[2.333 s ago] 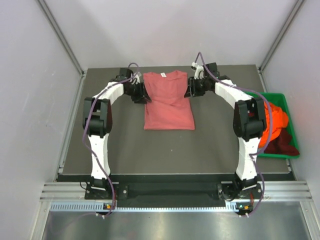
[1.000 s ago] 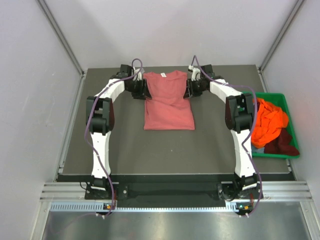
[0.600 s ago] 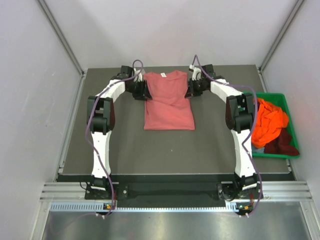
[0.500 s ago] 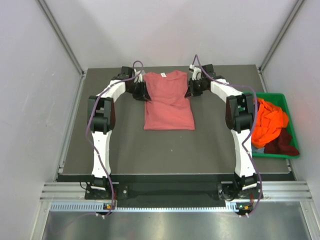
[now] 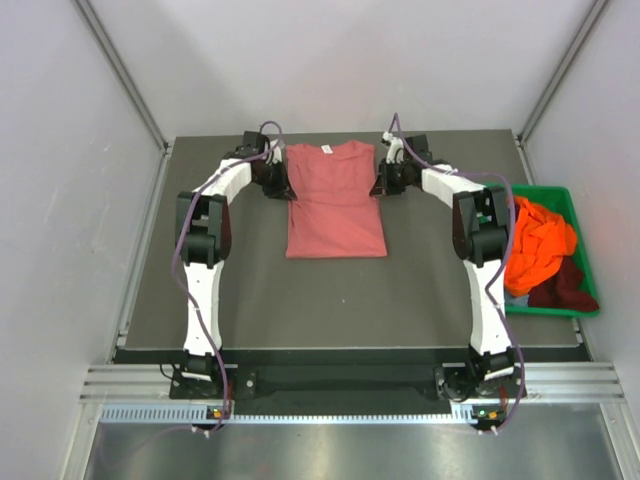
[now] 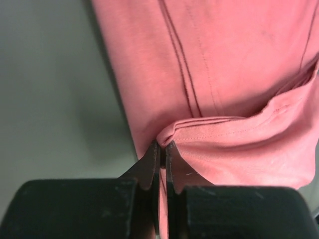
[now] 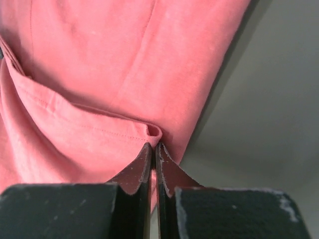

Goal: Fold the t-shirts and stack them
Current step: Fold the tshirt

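Jaws of left gripper (image 6: 162,146) and right gripper (image 7: 152,146) are clamped on the folded-up hem corners of the salmon-pink t-shirt (image 5: 336,210), flat on the table (image 5: 250,290) at its far middle; both pinches seem shallow, so cloth may slip when lifted.

1 salmon-pink t-shirt (image 5: 336,210), 1 orange t-shirt (image 5: 540,245), 1 maroon t-shirt (image 5: 568,286), 1 green bin (image 5: 548,192), 2 pincers: left pincer (image 6: 162,147), right pincer (image 7: 152,148).

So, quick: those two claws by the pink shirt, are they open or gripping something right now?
Left gripper: closed, pinching a fold at the edge of the salmon-pink t-shirt.
Right gripper: closed, pinching a fold at the same shirt's opposite edge.
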`<control>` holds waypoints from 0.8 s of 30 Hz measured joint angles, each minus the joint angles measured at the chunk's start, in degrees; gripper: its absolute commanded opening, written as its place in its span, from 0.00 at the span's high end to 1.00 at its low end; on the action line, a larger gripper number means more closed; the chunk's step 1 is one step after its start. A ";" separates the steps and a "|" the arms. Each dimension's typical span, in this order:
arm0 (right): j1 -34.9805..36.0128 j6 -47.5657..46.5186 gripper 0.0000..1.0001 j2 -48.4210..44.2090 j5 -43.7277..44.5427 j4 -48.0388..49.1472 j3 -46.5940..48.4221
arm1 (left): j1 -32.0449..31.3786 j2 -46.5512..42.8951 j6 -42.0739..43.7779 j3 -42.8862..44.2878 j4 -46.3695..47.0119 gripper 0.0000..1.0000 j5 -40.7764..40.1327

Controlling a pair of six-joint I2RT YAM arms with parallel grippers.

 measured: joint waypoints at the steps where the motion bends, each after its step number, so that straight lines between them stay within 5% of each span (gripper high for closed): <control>1: 0.00 0.28 1.00 -0.42 0.39 0.76 -0.70 | -0.02 -0.09 -0.52 0.00 -0.04 1.00 -0.96; 7: 0.00 1.53 1.00 -0.83 1.92 3.04 -1.75 | -0.02 -1.64 -2.56 0.00 0.11 0.96 -3.82; 8: 0.00 1.84 1.00 -0.94 2.05 3.93 -2.27 | -0.02 -1.90 -2.75 0.00 0.17 0.73 -3.85; 12: 0.00 2.97 1.00 -1.49 2.19 6.25 -4.00 | 0.07 -2.75 -3.30 -0.02 0.55 0.44 -4.07; 24: 0.00 4.07 0.99 -1.49 3.02 6.40 -3.96 | 3.41 -10.97 -4.52 -9.77 0.46 0.55 -4.42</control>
